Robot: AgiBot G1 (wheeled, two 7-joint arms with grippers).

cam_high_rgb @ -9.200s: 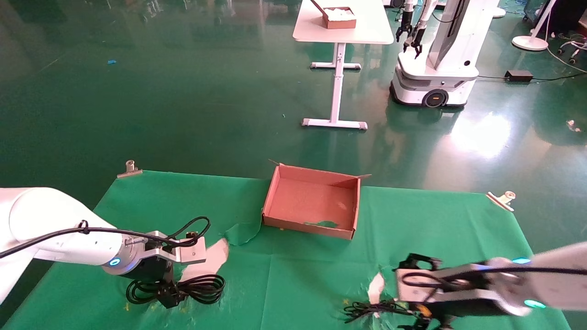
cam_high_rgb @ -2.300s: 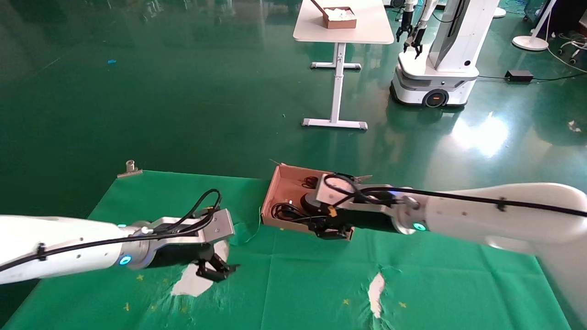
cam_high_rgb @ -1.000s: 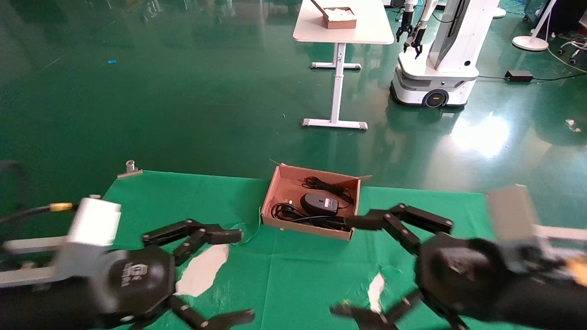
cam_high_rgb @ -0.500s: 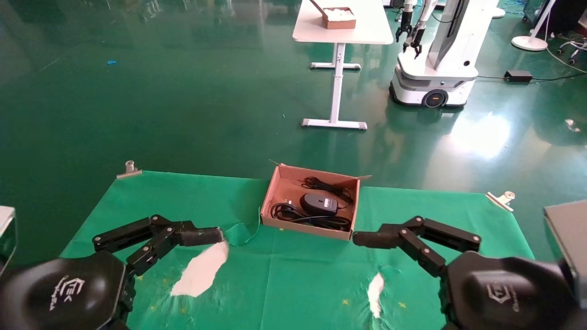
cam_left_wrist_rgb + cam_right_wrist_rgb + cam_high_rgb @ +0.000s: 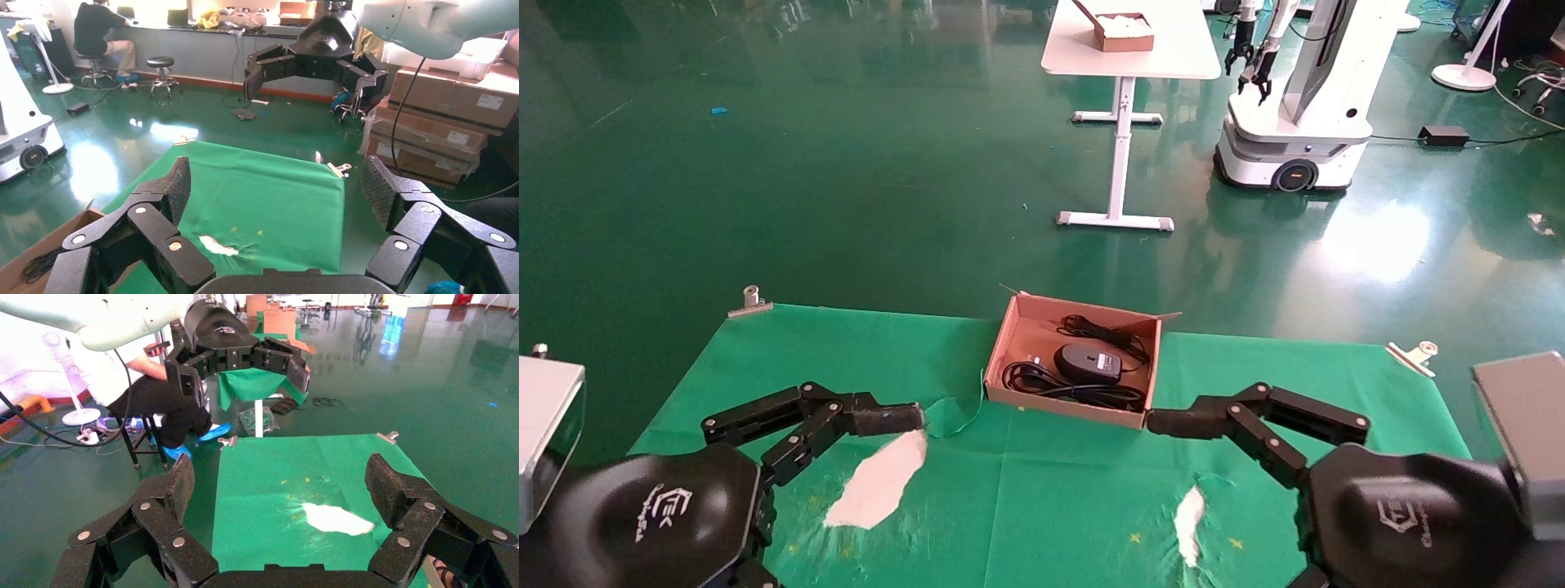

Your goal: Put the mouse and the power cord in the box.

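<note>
Head view had both grippers raised close to the camera at the near edge of the green cloth (image 5: 1050, 490), each one empty. On the left, the left gripper (image 5: 838, 490) had its fingers spread wide, one fingertip (image 5: 891, 418) reaching toward the middle of the cloth above a white torn patch (image 5: 878, 482). On the right, the right gripper (image 5: 1214, 498) was just as wide apart, its upper fingertip (image 5: 1169, 422) showing just beside the near right corner of the box (image 5: 1009, 347). Both wrist views confirmed it: fingers well apart, nothing between them, the other arm's gripper seen farther off. Past the grippers, at the far edge of the cloth, the box sat flat. Inside it the mouse (image 5: 1088, 363) lay near the middle, label up, its thin wire bunched toward the far wall. The cord (image 5: 1050, 385) lay looped along the near wall, just beside the mouse. Farther off stood a white table (image 5: 1128, 57) and another robot (image 5: 1295, 122) on the green floor.
</note>
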